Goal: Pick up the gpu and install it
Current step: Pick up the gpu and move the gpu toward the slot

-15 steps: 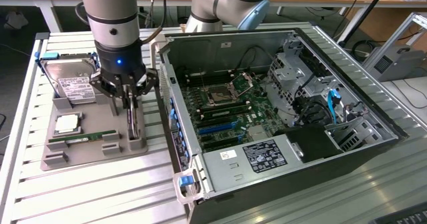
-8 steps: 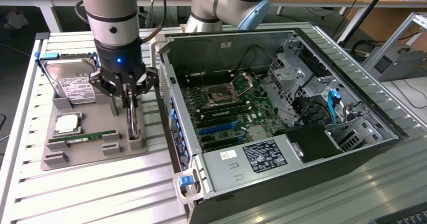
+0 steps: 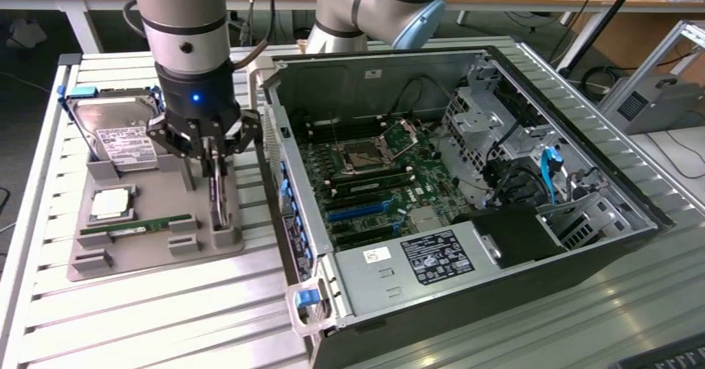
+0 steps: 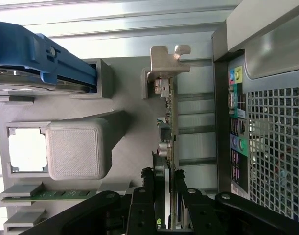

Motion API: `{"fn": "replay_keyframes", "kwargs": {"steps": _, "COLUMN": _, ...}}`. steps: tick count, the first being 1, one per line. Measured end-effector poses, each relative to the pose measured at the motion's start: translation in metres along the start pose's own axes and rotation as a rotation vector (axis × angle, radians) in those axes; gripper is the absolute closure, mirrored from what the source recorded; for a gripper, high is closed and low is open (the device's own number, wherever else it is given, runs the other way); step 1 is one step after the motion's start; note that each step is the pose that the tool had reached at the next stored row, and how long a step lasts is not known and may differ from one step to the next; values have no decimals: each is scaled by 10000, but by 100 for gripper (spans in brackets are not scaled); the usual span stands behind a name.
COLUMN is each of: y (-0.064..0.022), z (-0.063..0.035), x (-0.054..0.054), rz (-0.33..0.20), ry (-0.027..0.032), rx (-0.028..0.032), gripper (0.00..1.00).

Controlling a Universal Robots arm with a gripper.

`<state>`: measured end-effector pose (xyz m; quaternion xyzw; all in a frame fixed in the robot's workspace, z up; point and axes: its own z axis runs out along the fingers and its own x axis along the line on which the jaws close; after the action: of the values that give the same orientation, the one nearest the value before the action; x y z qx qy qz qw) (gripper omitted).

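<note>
Two fingers (image 3: 210, 171) of the gripper (image 3: 217, 189) straddle the gpu (image 3: 224, 212) in the exterior view. The card stands on edge in a slot of the grey tray (image 3: 154, 257), just beside the open case (image 3: 289, 196) on the exterior view's left. For a sound pick, keep the grip square across both faces and draw the card straight out of the slot — any tilt is likely to bind it or scrape its edge contacts.

In the wrist view, the gripper (image 4: 161, 200) is part closed, with its jaws against the card's two faces — a hold on the gpu (image 4: 171, 127), as far as can be judged. The card shows edge-on as a thin green board with a black cooler (image 4: 160, 164) on one face. A silver bracket (image 4: 165, 61) sits at the far end, near the case's rear panel (image 4: 237, 112).
</note>
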<state>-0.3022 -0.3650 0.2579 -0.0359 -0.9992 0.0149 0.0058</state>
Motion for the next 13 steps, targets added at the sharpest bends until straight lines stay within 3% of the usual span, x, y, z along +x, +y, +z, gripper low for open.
{"fn": "replay_keyframes", "kwargs": {"steps": 13, "y": -1, "z": -29, "x": 0, "rz": 0, "ry": 0, "rx": 0, "gripper": 73}}
